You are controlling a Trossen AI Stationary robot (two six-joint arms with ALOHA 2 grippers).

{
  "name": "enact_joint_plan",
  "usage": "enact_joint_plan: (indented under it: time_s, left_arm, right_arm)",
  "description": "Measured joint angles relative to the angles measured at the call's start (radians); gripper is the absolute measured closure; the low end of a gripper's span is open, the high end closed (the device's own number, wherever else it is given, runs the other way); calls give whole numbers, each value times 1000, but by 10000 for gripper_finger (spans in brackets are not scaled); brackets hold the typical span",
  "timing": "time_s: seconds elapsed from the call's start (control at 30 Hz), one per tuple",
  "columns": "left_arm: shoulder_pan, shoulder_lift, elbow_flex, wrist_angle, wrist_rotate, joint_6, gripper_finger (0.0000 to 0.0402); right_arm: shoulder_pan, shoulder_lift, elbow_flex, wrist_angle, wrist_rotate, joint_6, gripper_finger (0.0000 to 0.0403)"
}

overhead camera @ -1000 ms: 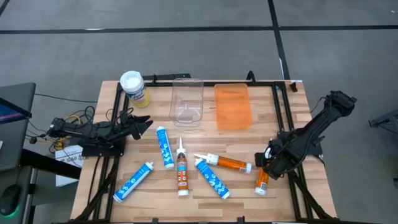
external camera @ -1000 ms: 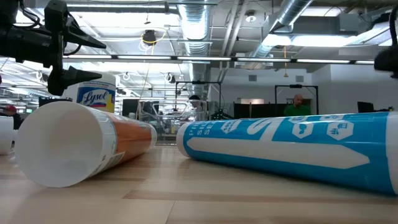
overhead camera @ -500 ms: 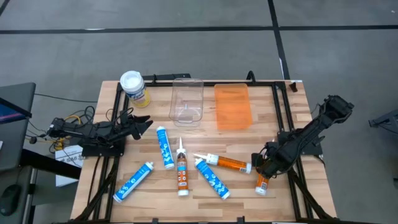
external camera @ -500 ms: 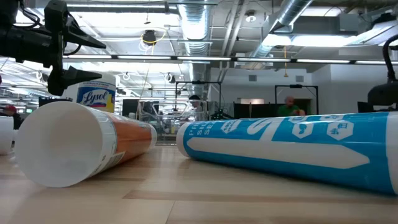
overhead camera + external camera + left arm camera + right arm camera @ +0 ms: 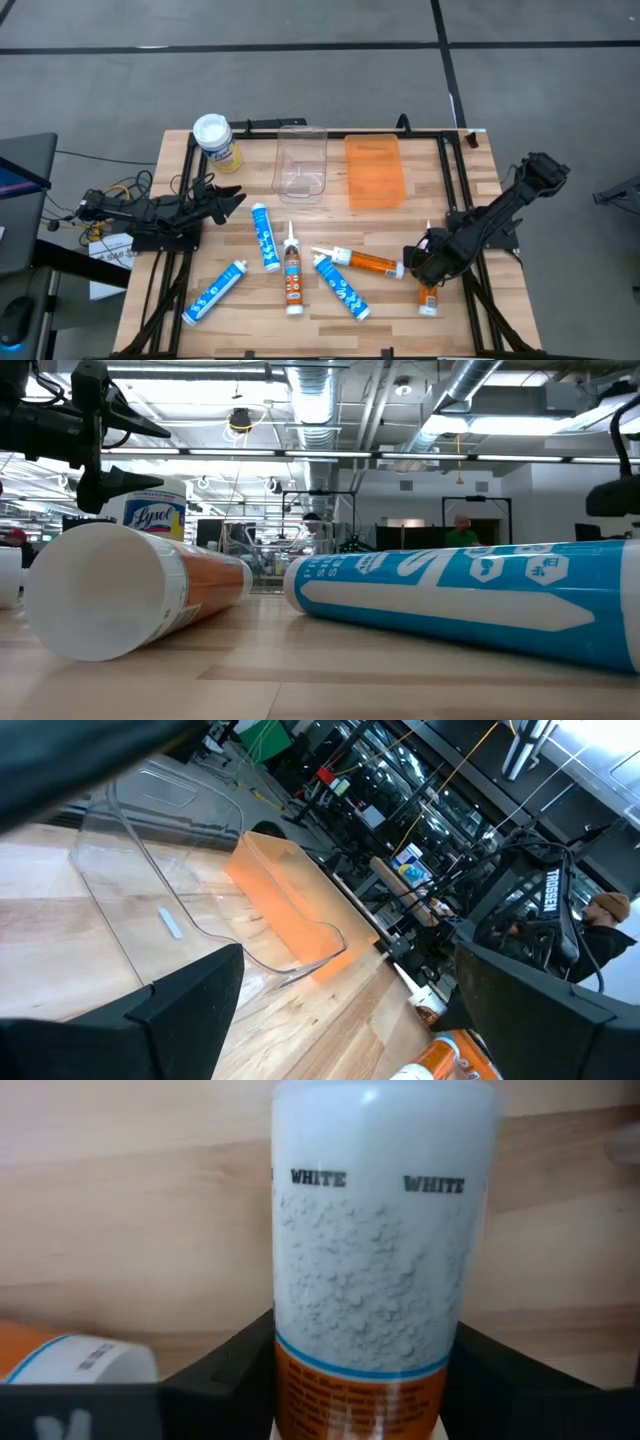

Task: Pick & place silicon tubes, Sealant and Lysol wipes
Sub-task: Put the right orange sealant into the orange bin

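Orange-and-white sealant tube (image 5: 428, 298), turned within the last second to lie near-to-far at the table's near right, is gripped by the right gripper (image 5: 428, 272); the left gripper (image 5: 228, 197) is parked open at the left.

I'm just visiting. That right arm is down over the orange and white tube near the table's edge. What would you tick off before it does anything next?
1. Right claw over the orange and white tube: ok, it sits at the tube's nozzle end.
2. Tube between the fingers: ok, the right wrist view shows a dark finger on each side of it.
3. Claw closed on the tube: ok, the fingers grip it.
4. Neighbouring orange tube clear of the claw: not ok, its end lies close by.
5. Clear bin and orange bin free to receive: ok, nothing in either.
6. Left claw out of the way: ok, open, parked at the left side.
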Motion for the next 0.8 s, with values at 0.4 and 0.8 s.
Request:
enact_joint_plan:
  time_s: [0.4, 0.8]
  left_arm:
    - [0, 0, 0, 2, 0, -1, 46]
    - [0, 0, 0, 3, 0, -7, 46]
  right_arm:
    - [-98, -119, 203, -252, 136, -106, 206]
    - [-568, -210, 396, -434, 410, -661, 206]
